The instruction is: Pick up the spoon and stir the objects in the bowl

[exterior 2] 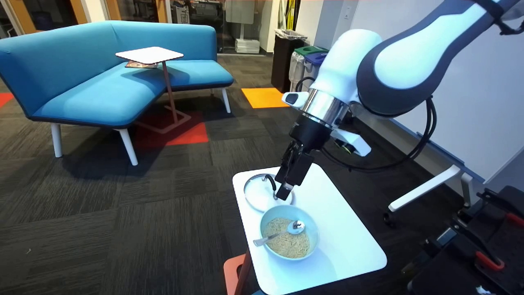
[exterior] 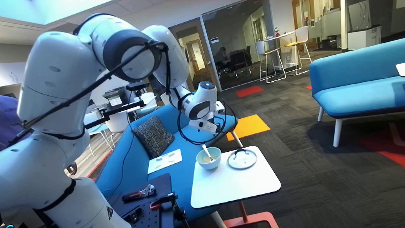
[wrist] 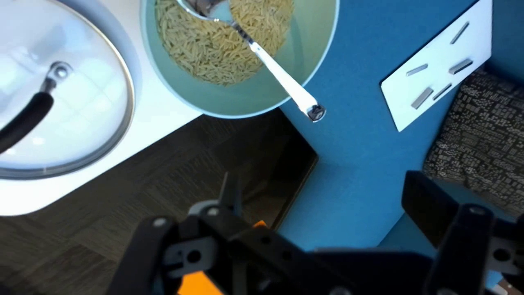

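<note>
Metal spoon point(wrist: 262, 56) rests in bowl point(wrist: 241, 98); gripper point(wrist: 322, 190) spread wide, empty. Likely step: pre-grasp. Next: align, pinch handle point(wrist: 286, 85).

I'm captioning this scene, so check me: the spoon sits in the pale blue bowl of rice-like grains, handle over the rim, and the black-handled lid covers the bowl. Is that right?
Not the last part: the black-handled lid lies beside the pale blue bowl on the white tabletop, as both exterior views show. The rest stands.
</note>
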{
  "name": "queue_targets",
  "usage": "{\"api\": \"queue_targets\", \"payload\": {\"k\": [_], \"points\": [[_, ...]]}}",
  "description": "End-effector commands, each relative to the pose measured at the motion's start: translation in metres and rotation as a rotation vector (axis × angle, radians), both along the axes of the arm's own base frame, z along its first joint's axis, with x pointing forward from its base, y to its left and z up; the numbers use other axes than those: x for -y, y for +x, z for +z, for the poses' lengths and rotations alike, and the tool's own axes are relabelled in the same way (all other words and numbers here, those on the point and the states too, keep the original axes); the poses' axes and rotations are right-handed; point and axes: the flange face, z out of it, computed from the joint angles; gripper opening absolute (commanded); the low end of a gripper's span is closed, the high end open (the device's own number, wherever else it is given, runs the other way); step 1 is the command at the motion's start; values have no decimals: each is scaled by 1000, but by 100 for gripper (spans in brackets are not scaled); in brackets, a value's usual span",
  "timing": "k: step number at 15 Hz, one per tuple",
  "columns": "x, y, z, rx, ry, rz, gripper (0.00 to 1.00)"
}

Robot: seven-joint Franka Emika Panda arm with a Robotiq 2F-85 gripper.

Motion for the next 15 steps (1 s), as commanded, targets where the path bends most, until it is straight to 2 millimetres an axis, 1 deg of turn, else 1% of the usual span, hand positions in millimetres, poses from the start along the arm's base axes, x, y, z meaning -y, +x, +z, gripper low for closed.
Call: {"api": "queue_targets", "payload": {"k": [1,2,4,8,9,15], "points": [[-3,0,7,-17,-20,-14,100],[-4,0,13,-22,-33,-22,100],[-3,0,17,-23,-42,-30,100],[-1,2,23,-70,37,-269,100],[-3,1,23,-105,56,-312,100],[-9,-12,35,-168,61,-634,100]]}}
